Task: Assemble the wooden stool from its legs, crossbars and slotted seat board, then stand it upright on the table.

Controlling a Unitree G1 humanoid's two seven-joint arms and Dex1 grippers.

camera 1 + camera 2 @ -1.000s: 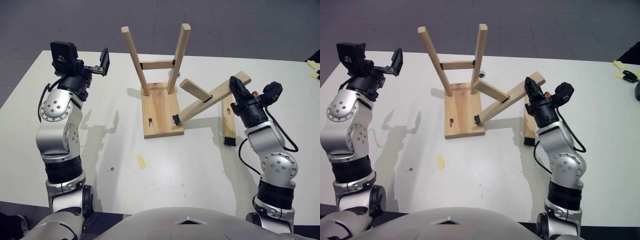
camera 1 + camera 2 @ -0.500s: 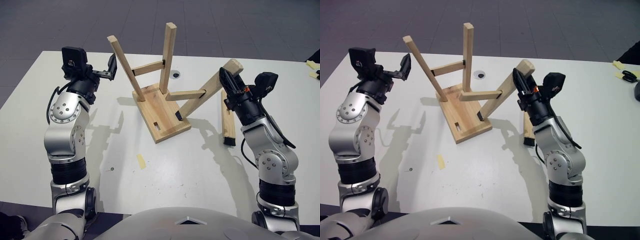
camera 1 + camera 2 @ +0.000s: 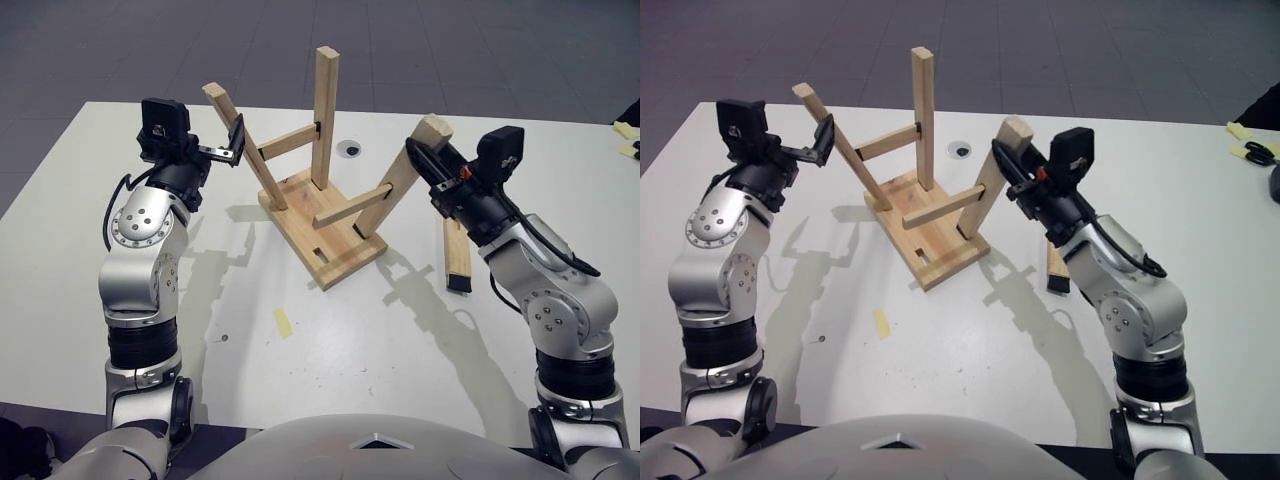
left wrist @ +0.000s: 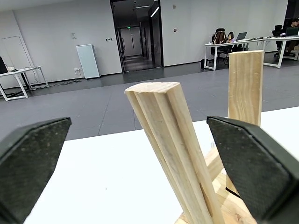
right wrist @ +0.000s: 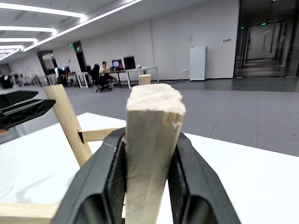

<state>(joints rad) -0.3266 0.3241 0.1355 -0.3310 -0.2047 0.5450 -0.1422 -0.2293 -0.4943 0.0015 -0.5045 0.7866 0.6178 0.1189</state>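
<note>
The slotted seat board (image 3: 335, 255) lies flat on the white table (image 3: 330, 370). Two legs, one slanted (image 3: 248, 150) and one upright (image 3: 325, 115), stand in it, joined by a crossbar (image 3: 290, 142). My right gripper (image 3: 428, 165) is shut near the top of a third leg (image 3: 395, 195), which leans onto the board with its own crossbar (image 3: 345, 207) pointing left. In the right wrist view the fingers (image 5: 110, 172) clamp that leg (image 5: 149, 135). My left gripper (image 3: 225, 150) is open just short of the top of the slanted leg (image 4: 163, 121), its pads (image 4: 28, 163) clear of the wood. A loose leg (image 3: 456, 255) lies flat on the table to the right.
A scrap of yellow tape (image 3: 283, 322) lies on the table in front of the board. A round cable hole (image 3: 349, 148) sits behind the stool. Small yellow items and scissors (image 3: 1260, 150) lie at the far right edge.
My right gripper has raised the third leg from a low slant to a steeper one. The board with its two legs has turned. My left gripper has moved right toward the slanted leg's top.
</note>
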